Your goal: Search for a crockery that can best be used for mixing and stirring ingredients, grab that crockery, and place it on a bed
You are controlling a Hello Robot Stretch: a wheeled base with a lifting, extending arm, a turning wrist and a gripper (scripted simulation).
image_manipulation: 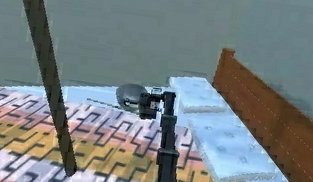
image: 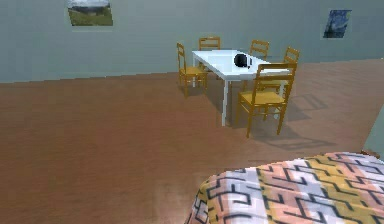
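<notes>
In the arm side view a bed (image_manipulation: 78,134) with a patterned quilt, white pillows (image_manipulation: 221,138) and a wooden headboard (image_manipulation: 282,116) spreads across the lower half. My arm rises over the quilt, and its gripper (image_manipulation: 139,102) is at a rounded grey bowl-like thing (image_manipulation: 126,94) above the bed's far side. I cannot tell whether the gripper holds it, as the bed lies right behind. A corner of the same quilt (image: 300,190) shows at the forward view's bottom right.
A white table (image: 225,68) ringed by several yellow wooden chairs (image: 265,95) stands ahead on the wooden floor, with a small dark thing (image: 241,61) on it. Pictures (image: 90,12) hang on the far wall. A dark slanted pole (image_manipulation: 46,74) crosses the arm side view's left.
</notes>
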